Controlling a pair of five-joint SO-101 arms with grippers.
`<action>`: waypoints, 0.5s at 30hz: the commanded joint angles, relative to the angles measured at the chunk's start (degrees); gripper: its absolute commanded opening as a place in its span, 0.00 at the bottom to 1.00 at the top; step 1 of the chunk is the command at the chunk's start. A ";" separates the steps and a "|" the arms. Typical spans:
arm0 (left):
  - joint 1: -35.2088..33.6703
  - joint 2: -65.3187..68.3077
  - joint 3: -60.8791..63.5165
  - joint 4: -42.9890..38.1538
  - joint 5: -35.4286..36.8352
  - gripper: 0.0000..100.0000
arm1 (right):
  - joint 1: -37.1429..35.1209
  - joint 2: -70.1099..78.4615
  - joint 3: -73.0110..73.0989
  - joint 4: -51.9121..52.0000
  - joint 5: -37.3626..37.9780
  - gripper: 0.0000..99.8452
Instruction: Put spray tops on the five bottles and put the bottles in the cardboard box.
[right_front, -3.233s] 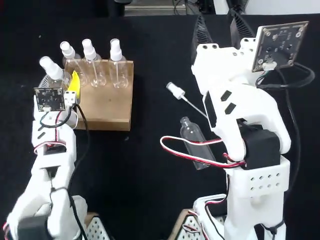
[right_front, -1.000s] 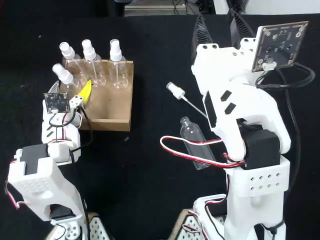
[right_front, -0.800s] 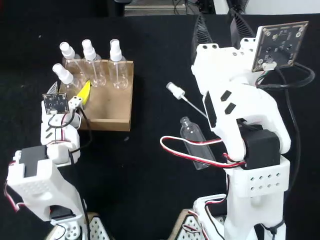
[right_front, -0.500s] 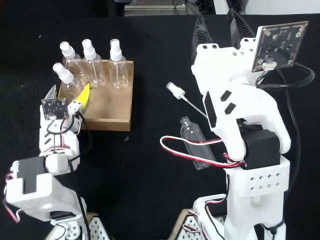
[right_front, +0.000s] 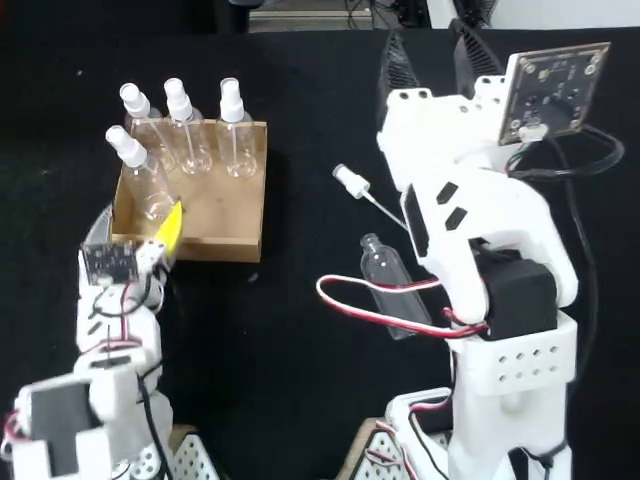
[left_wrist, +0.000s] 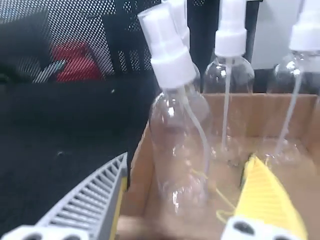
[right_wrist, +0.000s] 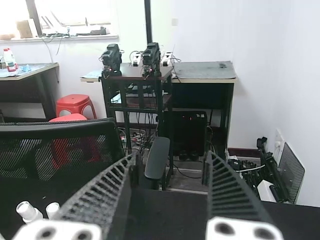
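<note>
The uncapped bottle (right_front: 388, 283) lies well right of the cardboard box (right_front: 215, 245), neck toward the loose spray top (right_front: 352, 181). My right gripper (right_wrist: 170, 157), spread and empty, is on the nearer arm. My left gripper (right_front: 135, 228), also spread, is at the box.

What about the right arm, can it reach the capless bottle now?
Probably yes: the bottle lies beside that arm's base, only its cable looping across. The right gripper is open, but raised.
</note>
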 joint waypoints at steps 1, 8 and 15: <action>-5.05 -9.49 1.89 4.13 0.09 0.34 | -0.62 0.13 -2.42 -1.05 -0.09 0.18; -11.12 -22.68 2.07 23.56 0.26 0.34 | -0.62 0.04 -2.42 -0.97 -0.09 0.18; -13.49 -43.52 2.42 53.98 0.26 0.34 | -0.62 0.04 -2.42 -0.97 -0.09 0.18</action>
